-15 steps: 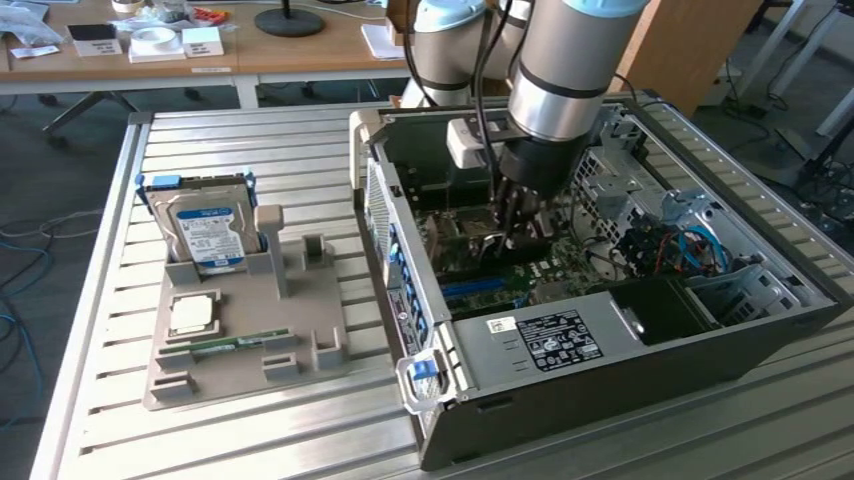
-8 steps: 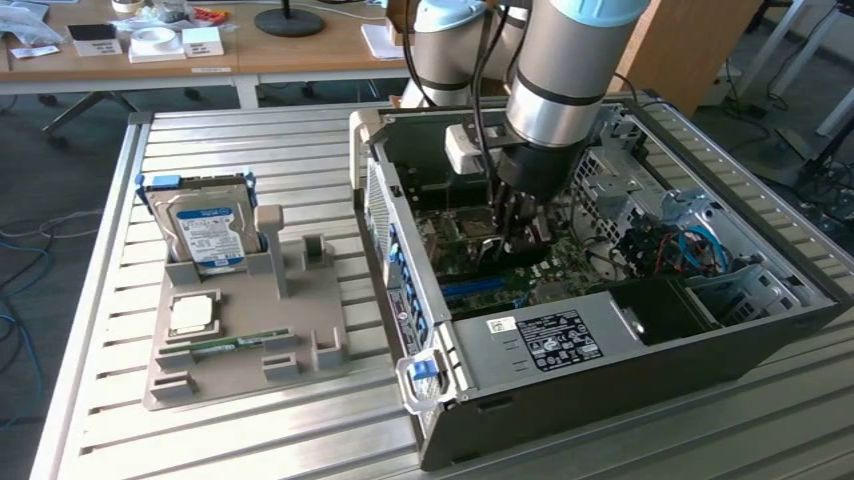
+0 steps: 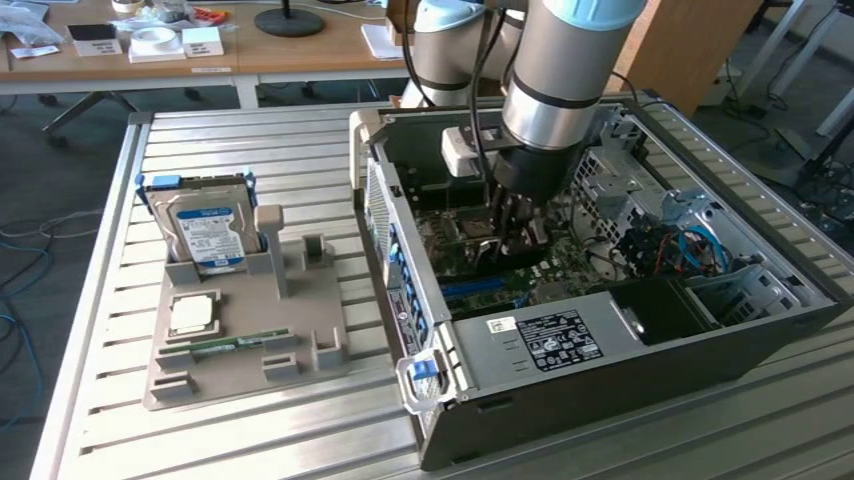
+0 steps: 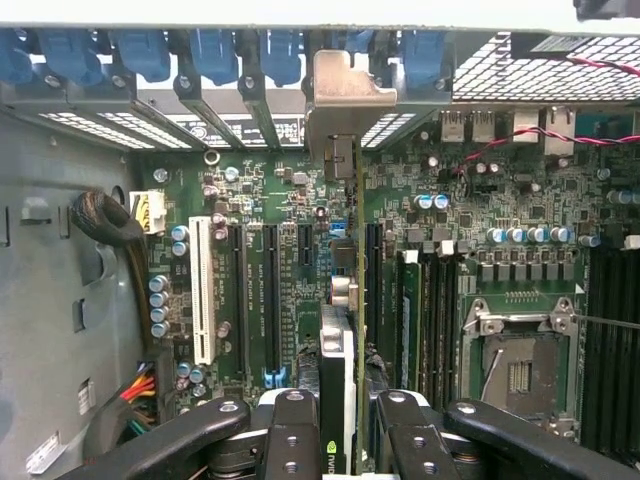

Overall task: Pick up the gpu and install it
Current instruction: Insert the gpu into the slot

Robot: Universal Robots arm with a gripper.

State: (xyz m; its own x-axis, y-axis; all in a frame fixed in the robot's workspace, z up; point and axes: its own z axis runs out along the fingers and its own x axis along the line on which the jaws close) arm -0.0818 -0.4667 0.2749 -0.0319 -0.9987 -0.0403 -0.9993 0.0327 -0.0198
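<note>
I see my gripper (image 4: 345, 415) pinching the gpu (image 4: 337, 350) by its thin edge, standing over the green board (image 4: 290, 200) inside the computer box (image 4: 60, 300), with its silver end (image 4: 345, 95) close to the blue clips (image 4: 215, 50).

The gpu (image 4: 338, 395) carries an Nvidia eye logo (image 4: 330, 464) on its cooler.

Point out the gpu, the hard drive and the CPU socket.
gpu (image 4: 337, 365), wrist view: cooler side of the edge-on card.
hard drive (image 3: 210, 238), exterior view: blue-white label.
CPU socket (image 4: 519, 376), wrist view: centre of the socket.
</note>
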